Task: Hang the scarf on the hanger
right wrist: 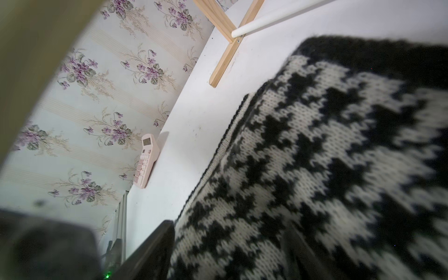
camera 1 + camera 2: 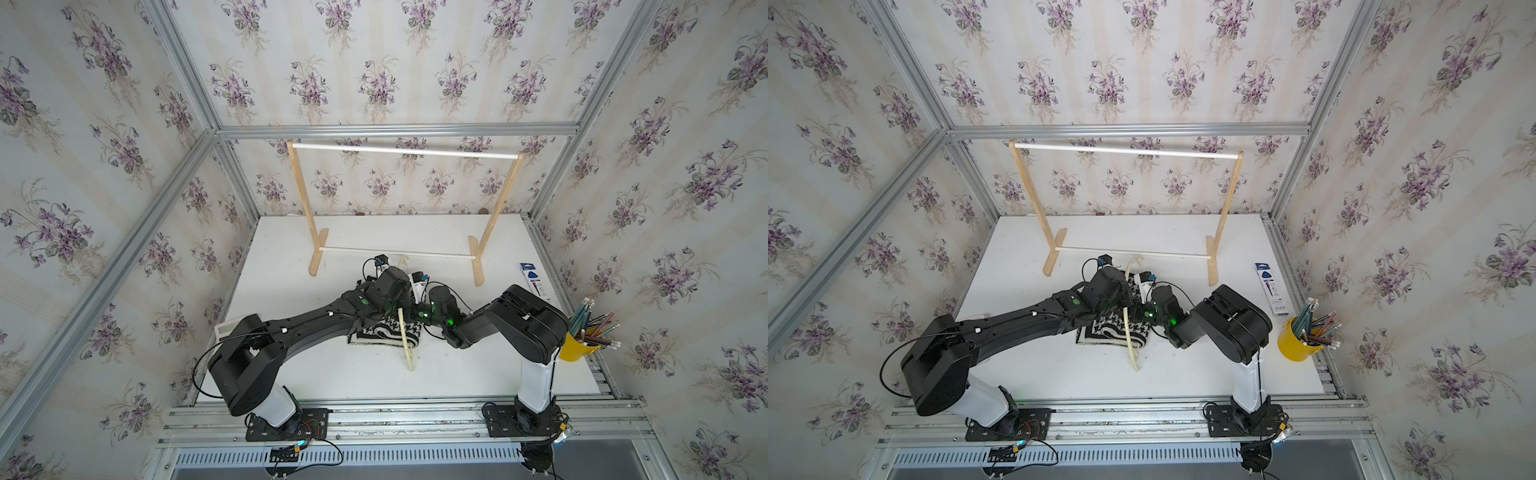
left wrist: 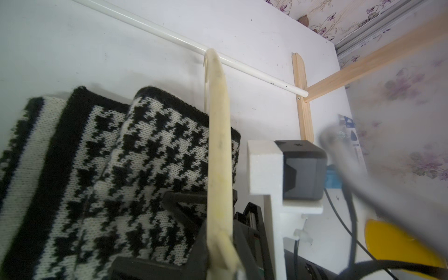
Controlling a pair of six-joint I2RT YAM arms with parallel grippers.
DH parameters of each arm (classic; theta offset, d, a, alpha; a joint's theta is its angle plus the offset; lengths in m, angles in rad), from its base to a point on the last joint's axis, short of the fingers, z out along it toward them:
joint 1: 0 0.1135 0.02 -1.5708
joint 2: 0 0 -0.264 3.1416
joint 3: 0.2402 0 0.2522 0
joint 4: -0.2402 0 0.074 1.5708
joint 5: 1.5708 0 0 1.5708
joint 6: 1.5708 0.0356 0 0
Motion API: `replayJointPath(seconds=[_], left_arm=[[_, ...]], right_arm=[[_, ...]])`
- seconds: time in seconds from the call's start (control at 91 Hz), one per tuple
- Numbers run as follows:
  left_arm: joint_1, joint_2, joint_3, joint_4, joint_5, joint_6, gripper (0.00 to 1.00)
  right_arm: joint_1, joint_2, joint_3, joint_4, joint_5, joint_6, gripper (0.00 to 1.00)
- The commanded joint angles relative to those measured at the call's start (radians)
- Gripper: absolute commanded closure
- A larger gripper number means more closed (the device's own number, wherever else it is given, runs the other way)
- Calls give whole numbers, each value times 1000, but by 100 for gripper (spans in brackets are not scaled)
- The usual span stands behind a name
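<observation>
Desk [image 2: 291, 374]: white, walled in by floral wallpaper. Wooden rack [image 2: 301, 187] with white rods stands at the back.

Both arms reach in and meet over desk centre, in front of the rack.

Scarf [image 2: 374, 332]: folded, flat on the desk mid-field, under both wrists. Houndstooth face up, black border and striped edge visible in the left wrist view.

Hanger [image 2: 404, 332]: cream, runs front to back across the scarf's right part. Its far end is up near the rack's lower rod, its near end past the scarf's front edge. Can't tell if either end touches the desk.

Left gripper [image 3: 213, 201]: jaws clenched on the hanger's arm.

Right gripper [image 1: 230, 230]: jaws spread, straddling the scarf, knit filling the gap between the fingers [image 1: 160, 240].

Right side of the desk: yellow cup [image 2: 575, 349] of pencils, blue box [image 2: 536, 282] behind it. Pink calculator [image 1: 146, 161] at the left edge.
</observation>
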Motion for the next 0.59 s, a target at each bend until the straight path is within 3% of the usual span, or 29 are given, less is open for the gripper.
replayJointPath(seconds=[0.0,0.363,0.582], left_arm=[[6,2,3,-56,-51,23,100],[11,4,9,-56,-50,32,100],[12,7,17,-47,-34,41,100]], right_arm=[[-4,-9,-3,-140,66,-77,100],[-4,-139,-59,-250,148,-176,100],[-2,-318,-147,-319,175,-184,100]])
